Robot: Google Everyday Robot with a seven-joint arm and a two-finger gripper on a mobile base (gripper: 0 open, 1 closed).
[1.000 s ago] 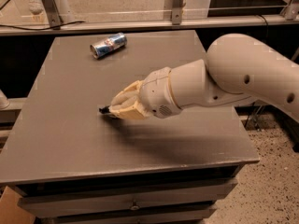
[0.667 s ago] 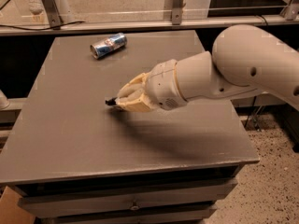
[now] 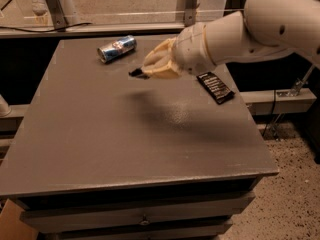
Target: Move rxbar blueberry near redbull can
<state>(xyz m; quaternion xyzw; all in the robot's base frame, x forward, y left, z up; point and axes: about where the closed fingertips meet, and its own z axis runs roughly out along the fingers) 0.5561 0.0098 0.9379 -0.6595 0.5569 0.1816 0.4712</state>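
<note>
The redbull can (image 3: 116,48) lies on its side at the back left of the grey table (image 3: 100,149). My gripper (image 3: 145,72) hangs above the table just right of and in front of the can, a short gap away. It is shut on the rxbar blueberry (image 3: 135,74). Only a small dark end of the bar sticks out at the fingertips; the rest is hidden in the cream fingers. A shadow lies on the table below the gripper.
A black-wrapped bar with white lettering (image 3: 215,87) lies near the table's right edge, under my arm. A rail and posts run along the back of the table. Drawers sit below the front edge.
My gripper has carried the bar from the table's middle towards the back, closer to the can. The arm has swung away and uncovered the black bar on the right.
</note>
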